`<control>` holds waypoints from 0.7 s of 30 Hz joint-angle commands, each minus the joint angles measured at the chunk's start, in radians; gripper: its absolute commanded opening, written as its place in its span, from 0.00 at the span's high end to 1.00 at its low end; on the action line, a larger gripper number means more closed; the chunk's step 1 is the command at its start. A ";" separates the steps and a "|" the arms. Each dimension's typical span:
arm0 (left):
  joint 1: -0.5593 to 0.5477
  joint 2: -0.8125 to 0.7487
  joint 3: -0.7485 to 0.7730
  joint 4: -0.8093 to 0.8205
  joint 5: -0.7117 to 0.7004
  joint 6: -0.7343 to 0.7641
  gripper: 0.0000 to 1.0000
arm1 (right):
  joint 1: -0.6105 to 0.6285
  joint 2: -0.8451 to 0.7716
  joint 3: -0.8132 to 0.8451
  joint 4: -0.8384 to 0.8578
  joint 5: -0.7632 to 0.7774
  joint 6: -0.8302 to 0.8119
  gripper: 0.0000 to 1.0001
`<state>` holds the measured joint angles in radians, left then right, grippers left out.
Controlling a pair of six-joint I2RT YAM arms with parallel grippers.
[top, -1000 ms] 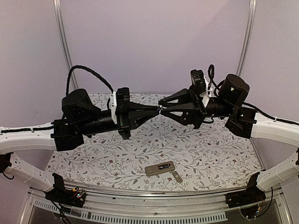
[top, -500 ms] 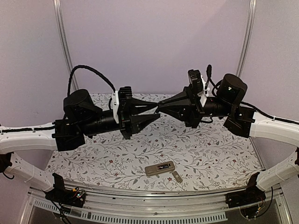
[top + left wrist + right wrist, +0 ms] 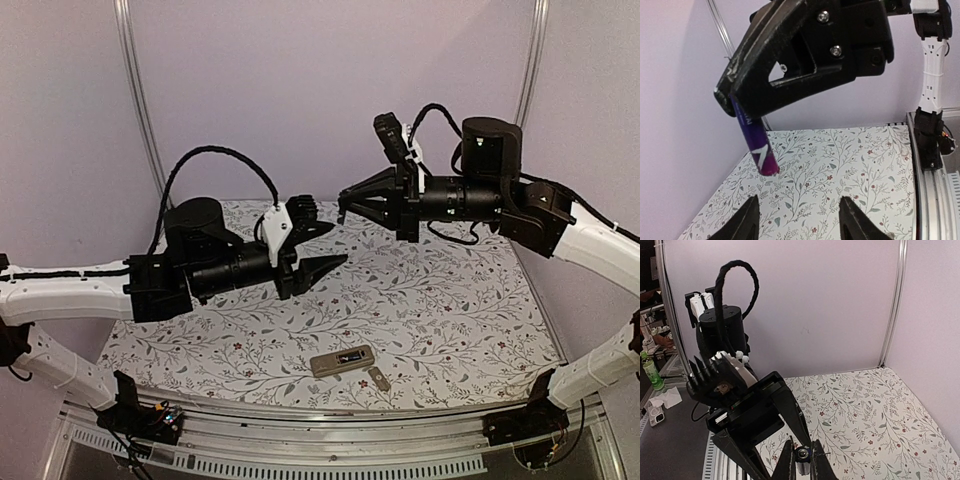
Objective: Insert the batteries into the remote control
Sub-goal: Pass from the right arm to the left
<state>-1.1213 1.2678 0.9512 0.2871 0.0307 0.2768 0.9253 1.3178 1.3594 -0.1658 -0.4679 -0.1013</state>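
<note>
My right gripper point(image 3: 802, 459) is shut on one battery point(image 3: 758, 145), a slim dark purple cylinder. It holds it by the upper end, high above the table, and the lower end hangs free. In the right wrist view the battery's end cap point(image 3: 802, 454) shows between the fingers. My left gripper point(image 3: 800, 222) stands open and empty just below and to the left of the battery, apart from it. From above, the left gripper point(image 3: 322, 248) and right gripper point(image 3: 345, 205) hover over the back of the table. The remote control point(image 3: 342, 361) lies tan-grey back up near the front edge.
A small flat grey cover piece point(image 3: 379, 378) lies just right of the remote. The table point(image 3: 450, 320) has a floral cloth. Purple walls with metal posts point(image 3: 138, 100) close off the back and sides. A metal rail point(image 3: 300, 445) runs along the near edge.
The left gripper opened, let go of the battery and moved down. The right gripper closed on the battery and moved it toward the back.
</note>
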 commanded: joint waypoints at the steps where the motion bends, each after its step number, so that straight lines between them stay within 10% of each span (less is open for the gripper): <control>1: -0.005 0.040 0.020 0.010 -0.028 -0.042 0.46 | 0.011 0.033 0.022 -0.143 0.053 0.006 1.00; 21: 0.024 0.111 0.084 0.041 -0.012 -0.149 0.82 | 0.012 0.025 0.023 -0.157 0.006 -0.042 1.00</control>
<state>-1.1084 1.3525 1.0004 0.3172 0.0010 0.1493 0.9302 1.3430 1.3701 -0.3153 -0.4454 -0.1360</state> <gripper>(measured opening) 0.244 0.053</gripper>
